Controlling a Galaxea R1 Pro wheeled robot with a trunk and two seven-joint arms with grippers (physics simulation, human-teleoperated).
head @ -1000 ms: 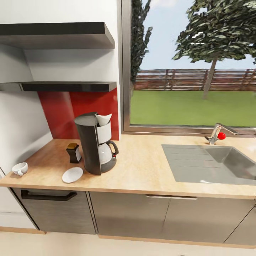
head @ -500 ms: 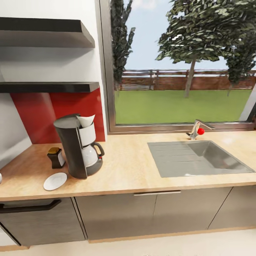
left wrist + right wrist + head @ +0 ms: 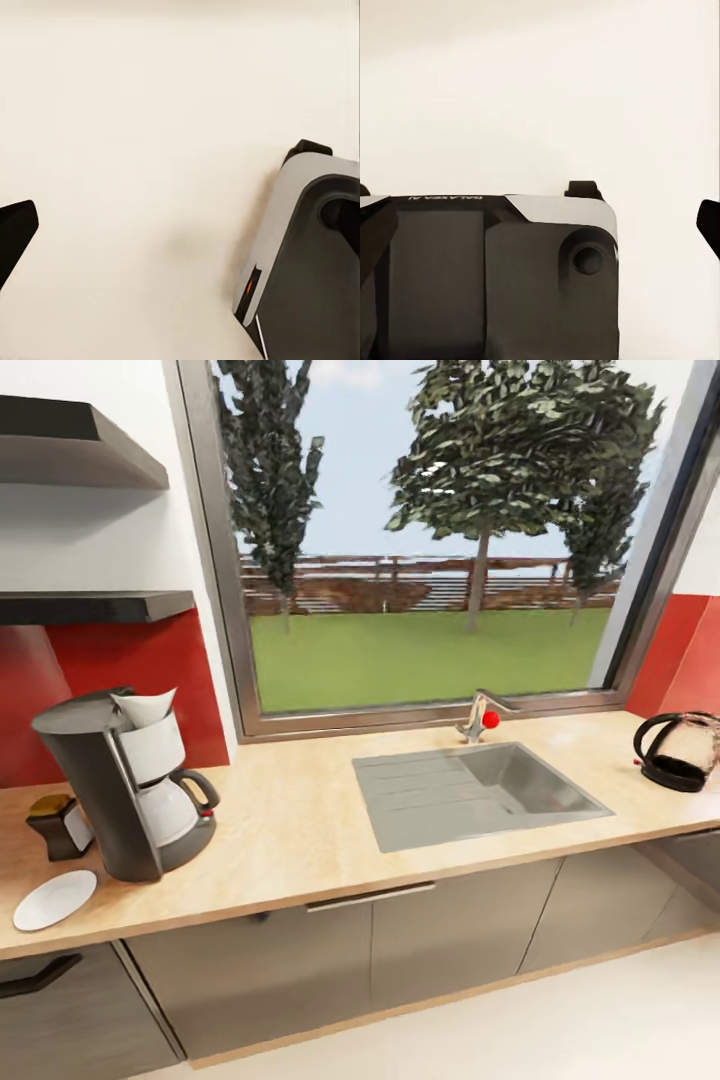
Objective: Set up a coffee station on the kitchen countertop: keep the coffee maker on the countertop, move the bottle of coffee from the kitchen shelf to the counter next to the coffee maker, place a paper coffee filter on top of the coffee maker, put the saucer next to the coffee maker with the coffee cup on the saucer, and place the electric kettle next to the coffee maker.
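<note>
Your head view gives you part of the counter (image 3: 330, 830); your wrist views give you only pale floor (image 3: 142, 135) and the robot's grey-and-black base (image 3: 495, 277). In the left wrist view one dark fingertip (image 3: 13, 234) pokes in at the edge, and in the right wrist view one pokes in at each side. The right gripper's fingers are apart.

At the counter's left end stands the maker (image 3: 115, 785), black with a white body and a glass carafe. A white filter (image 3: 145, 708) sits tilted in its top. The bottle (image 3: 58, 826), dark with a gold cap, stands just beside the maker on its left, near the red backsplash (image 3: 120, 670). The saucer (image 3: 54, 900) lies bare, close to the counter's front edge, just in front of the bottle.

The kettle (image 3: 682, 750), dark with a looped handle, sits at the far right, well apart from the maker. Between them you have the sink (image 3: 475, 792) with its red-knobbed tap (image 3: 482, 718). A broad bare stretch of wood lies between the maker and the sink. Two shelves (image 3: 90, 605) hang above the left end.
</note>
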